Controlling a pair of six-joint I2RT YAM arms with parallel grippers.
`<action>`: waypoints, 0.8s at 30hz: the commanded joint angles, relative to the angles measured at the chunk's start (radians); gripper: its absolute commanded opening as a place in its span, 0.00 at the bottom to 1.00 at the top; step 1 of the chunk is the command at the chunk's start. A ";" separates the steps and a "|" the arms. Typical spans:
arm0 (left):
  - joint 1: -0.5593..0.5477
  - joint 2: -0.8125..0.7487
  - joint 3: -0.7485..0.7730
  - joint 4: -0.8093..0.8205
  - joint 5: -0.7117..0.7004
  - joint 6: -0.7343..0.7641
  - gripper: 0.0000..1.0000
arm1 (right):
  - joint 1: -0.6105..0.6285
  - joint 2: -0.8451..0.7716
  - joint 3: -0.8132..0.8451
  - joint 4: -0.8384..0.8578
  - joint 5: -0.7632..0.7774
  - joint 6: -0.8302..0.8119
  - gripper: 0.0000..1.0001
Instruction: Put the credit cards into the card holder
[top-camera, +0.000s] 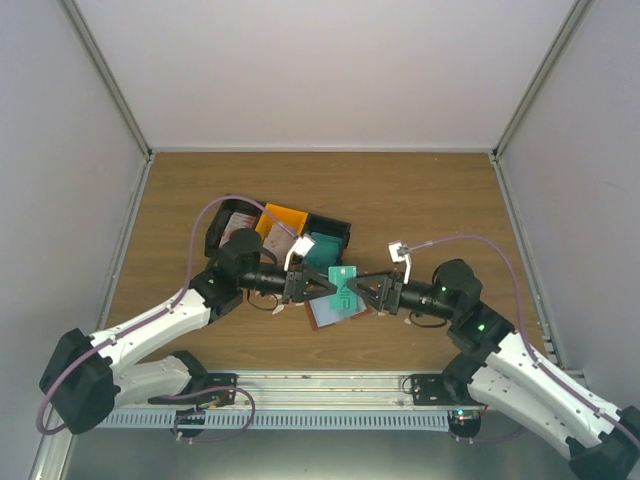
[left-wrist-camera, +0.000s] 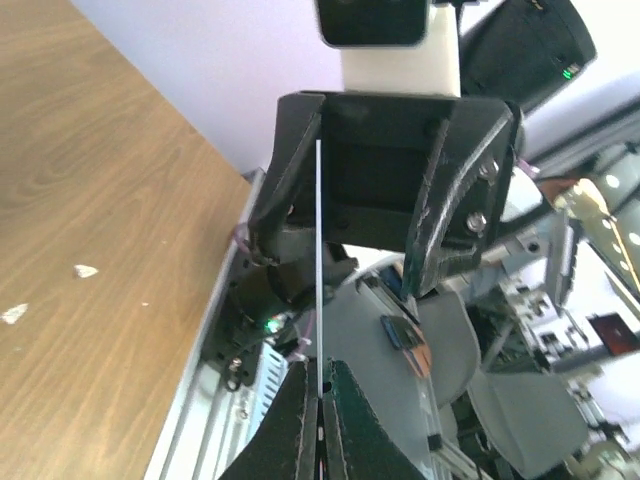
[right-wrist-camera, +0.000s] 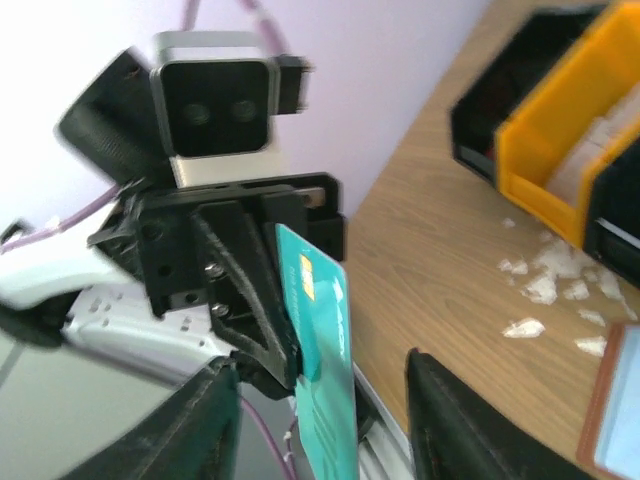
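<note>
Left gripper (right-wrist-camera: 296, 366) on teal card (right-wrist-camera: 330, 335) edge

teal card (top-camera: 343, 283) with white marks, reddish-brown card holder (top-camera: 328, 313), orange bin (top-camera: 290, 214), black bin (top-camera: 338, 226), brown woodgrain table (top-camera: 420, 200), white scraps (right-wrist-camera: 545, 285).

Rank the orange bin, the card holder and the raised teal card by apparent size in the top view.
1. orange bin and card holder: these look about alike and the holder is partly hidden, so I won't rank them.
2. teal card: smallest, even though it is raised nearer the camera.
</note>
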 joint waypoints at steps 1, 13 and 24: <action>-0.002 0.000 -0.007 -0.099 -0.172 0.045 0.00 | 0.006 0.012 0.048 -0.230 0.166 -0.082 0.52; 0.140 0.048 -0.115 -0.374 -0.545 0.064 0.00 | 0.006 0.347 0.123 -0.341 0.342 -0.233 0.39; 0.209 0.034 -0.173 -0.381 -0.519 0.075 0.00 | 0.008 0.731 0.257 -0.270 0.333 -0.344 0.26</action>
